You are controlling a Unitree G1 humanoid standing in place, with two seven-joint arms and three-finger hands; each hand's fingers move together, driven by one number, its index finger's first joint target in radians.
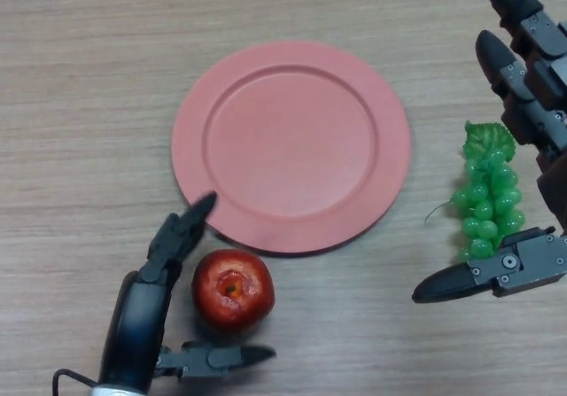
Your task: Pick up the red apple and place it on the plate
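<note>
Left hand (142,312) lowest in view, entering from the bottom-left corner, spread wide: fingers (182,232) extended upward toward the plate rim, thumb (232,355) stretched rightward along the lower edge. Nothing gripped. Red apple (233,290) sitting on the bench (80,86) inside the gap between those fingers and the thumb, stem hollow facing up, skin glossy. Contact between hand and apple not confirmed; fingers just beside its left flank, thumb just below it.

Pink round plate (291,146) lying flat at centre, nothing on it, raised rim intact. Apple just off the plate's lower-left edge, resting on wood grain, not on the plate. One fingertip overlapping the plate's lower-left rim in view.

Bunch of green grapes (487,197) to the right of the plate, near but apart from its rim, lying lengthwise with leaf at the top.

Right hand (532,104) along the right edge, open also: fingers straight and pointing up-left above the grapes, thumb (456,283) pointing left below the bunch. Grapes bracketed but not held.
</note>
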